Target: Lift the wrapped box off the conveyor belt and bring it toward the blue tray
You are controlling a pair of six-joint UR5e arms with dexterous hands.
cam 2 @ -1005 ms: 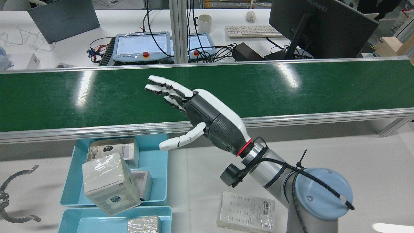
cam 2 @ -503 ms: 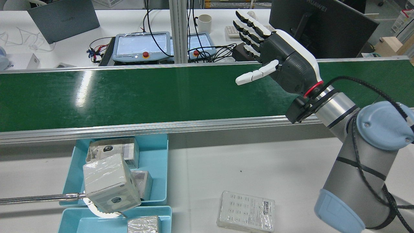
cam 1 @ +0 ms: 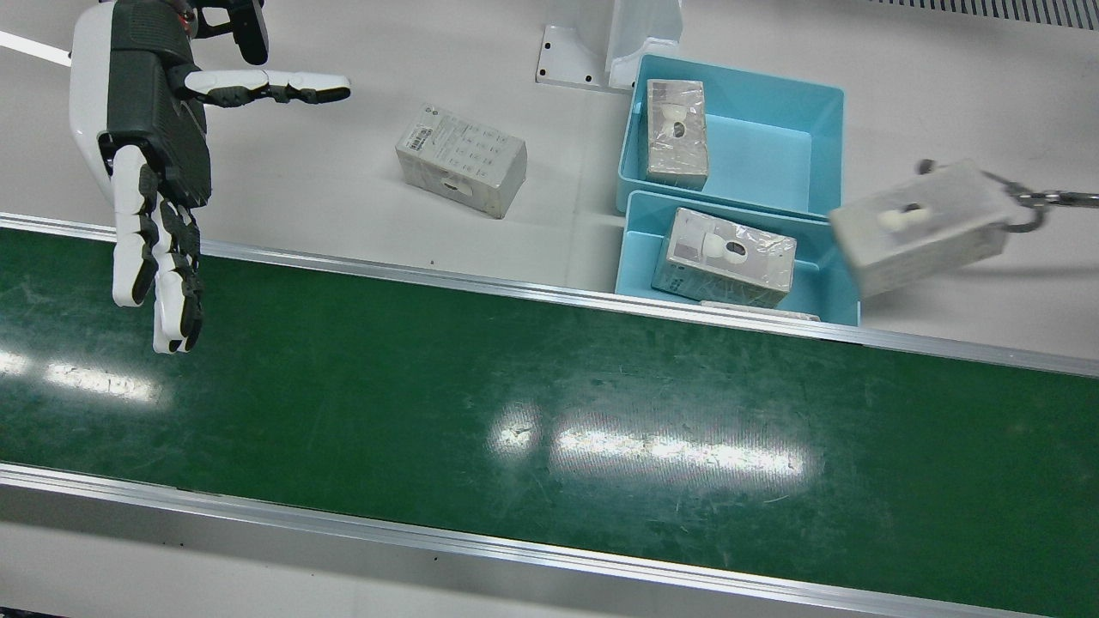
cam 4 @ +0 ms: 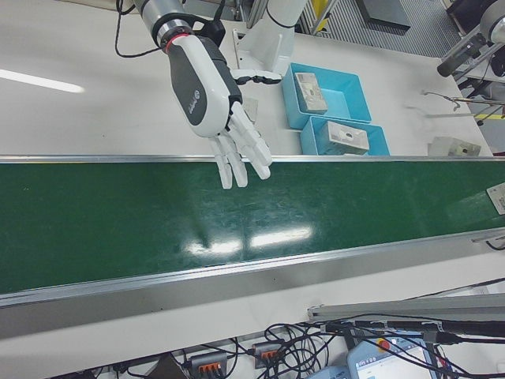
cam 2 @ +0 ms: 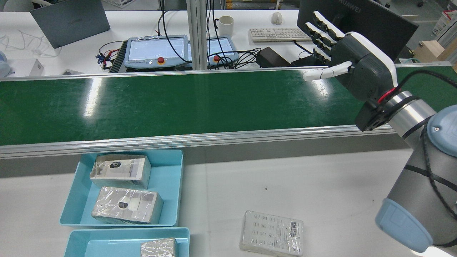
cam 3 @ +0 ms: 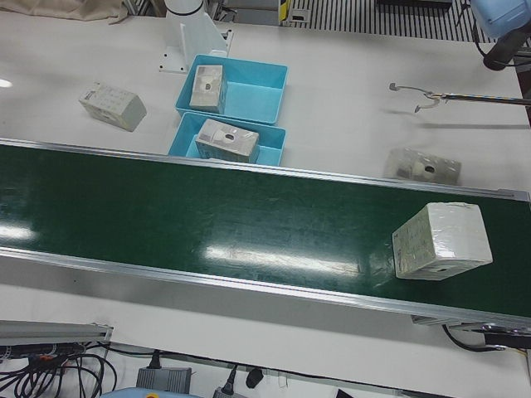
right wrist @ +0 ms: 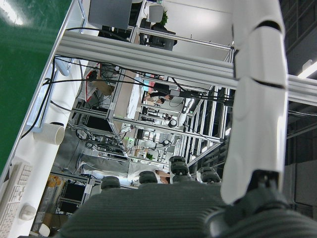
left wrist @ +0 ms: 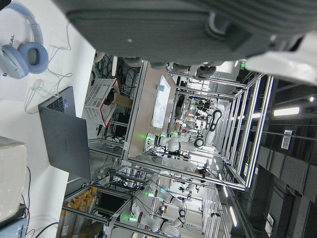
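One wrapped box (cam 3: 440,240) rides on the green conveyor belt (cam 3: 207,224), near the right end in the left-front view, with no hand near it. My right hand (cam 2: 357,67) hovers open above the belt's right part in the rear view, fingers stretched toward the far rail; the front view has it (cam 1: 154,146) at the top left. Two blue trays (cam 2: 169,178) sit just below the belt's near rail, with wrapped boxes (cam 2: 126,205) inside. Only the dark palm, fingertips and part of the white thumb of my left hand (left wrist: 188,25) show, in its own view, fingers straight and empty.
A loose wrapped box (cam 2: 271,233) lies on the white table right of the trays. In the front view a hooked rod (cam 1: 1030,202) carries another box (cam 1: 923,225) beside the trays. Monitors, a keyboard and cables stand beyond the belt's far rail.
My right hand swung from mid-belt, near the trays, to the belt's right end. A hooked rod reached in and pulled the tilted top box out of the tray.
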